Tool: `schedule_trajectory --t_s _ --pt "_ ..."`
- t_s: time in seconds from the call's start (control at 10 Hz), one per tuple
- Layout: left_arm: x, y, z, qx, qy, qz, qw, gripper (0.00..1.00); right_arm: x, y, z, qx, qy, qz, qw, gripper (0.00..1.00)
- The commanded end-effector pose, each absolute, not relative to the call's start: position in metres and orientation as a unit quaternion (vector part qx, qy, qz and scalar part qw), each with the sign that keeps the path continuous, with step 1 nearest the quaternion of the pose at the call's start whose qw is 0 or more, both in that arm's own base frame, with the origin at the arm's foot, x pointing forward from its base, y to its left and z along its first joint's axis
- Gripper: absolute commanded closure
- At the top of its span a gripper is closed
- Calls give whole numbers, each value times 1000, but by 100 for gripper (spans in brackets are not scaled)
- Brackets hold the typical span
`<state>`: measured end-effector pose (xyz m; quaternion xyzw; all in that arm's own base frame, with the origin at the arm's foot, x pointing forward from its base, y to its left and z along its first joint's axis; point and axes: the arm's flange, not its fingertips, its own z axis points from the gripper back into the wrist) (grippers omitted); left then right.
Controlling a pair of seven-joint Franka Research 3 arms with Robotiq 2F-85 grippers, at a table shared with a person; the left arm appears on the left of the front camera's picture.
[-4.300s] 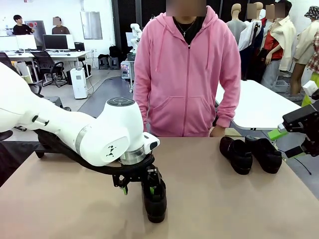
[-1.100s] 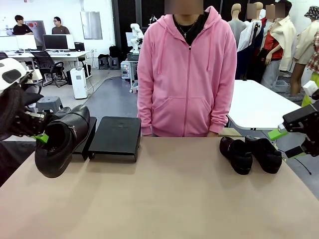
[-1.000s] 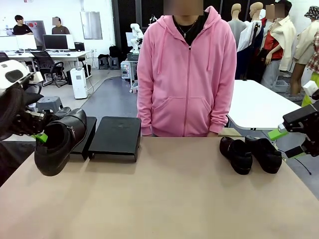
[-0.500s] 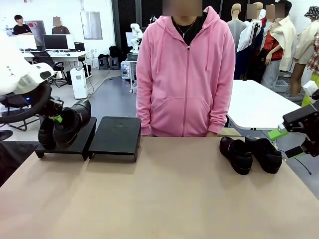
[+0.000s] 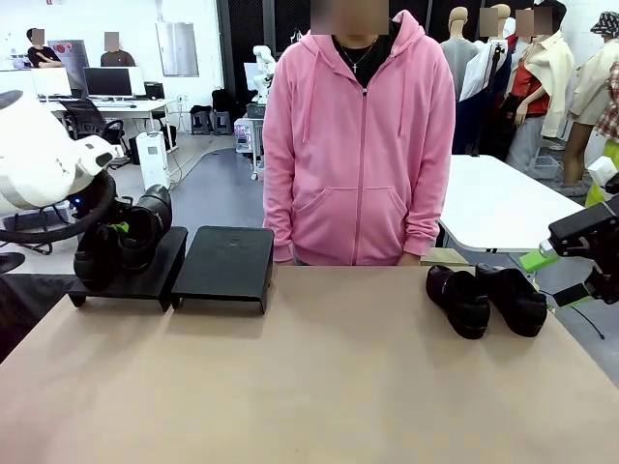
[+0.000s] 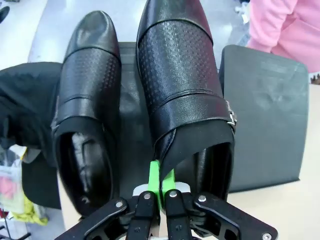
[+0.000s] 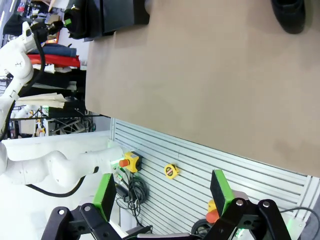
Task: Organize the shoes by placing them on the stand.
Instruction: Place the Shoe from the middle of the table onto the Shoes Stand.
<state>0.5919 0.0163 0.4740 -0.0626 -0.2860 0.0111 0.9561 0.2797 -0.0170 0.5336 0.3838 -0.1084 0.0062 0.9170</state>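
Observation:
My left gripper [image 5: 118, 230] [image 6: 161, 186] is shut on the heel rim of a black shoe [image 5: 145, 224] [image 6: 182, 75]. It holds the shoe on or just over the left platform [image 5: 135, 278] [image 6: 132, 125] of the stand, toe pointing away from me. A second shoe [image 5: 92, 256] [image 6: 87, 100] lies beside it on the same platform. The stand's right platform [image 5: 224, 266] [image 6: 265, 125] is bare. Two more shoes [image 5: 459, 302] [image 5: 513, 298] sit side by side at the table's far right. My right gripper [image 5: 566, 276] [image 7: 162, 196] hangs open off the table's right edge, holding nothing.
A person in a pink hoodie [image 5: 360, 145] stands at the far edge, hands down behind the table. The brown tabletop [image 5: 319, 377] [image 7: 200, 85] is open between the stand and the right pair. A black cloth [image 6: 25, 110] lies left of the stand.
My left arm carried the shoe from the front middle up and back to the stand's left platform, beside the shoe there. The right arm and the right pair stayed still.

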Motion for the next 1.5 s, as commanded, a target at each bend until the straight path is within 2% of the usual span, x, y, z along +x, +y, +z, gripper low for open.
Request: schedule_trajectory --t_s 0.0,0.4,0.5,0.6,0.8,1.0,1.2,1.4 --pt "601 21 467 -88 -299 -7 950 100 281 -18 535 395 -114 16 912 0" --pt "608 19 448 -94 -275 3 957 100 281 -18 535 395 -114 16 912 0" --pt "608 19 449 -94 -265 3 960 59 281 -18 535 395 -114 16 912 0" --pt "608 19 450 -96 -262 5 960 1 281 -18 535 395 -114 16 912 0" --pt "606 16 454 -100 -255 8 962 0 281 -18 535 395 -114 16 912 0" --pt "585 8 479 -105 -256 -2 961 0 281 -18 535 395 -114 16 912 0" --pt "543 2 518 -121 -242 -20 963 0 281 -18 535 395 -114 16 912 0" --pt "468 -8 553 -181 -180 -47 966 0 281 -18 535 395 -114 16 912 0"
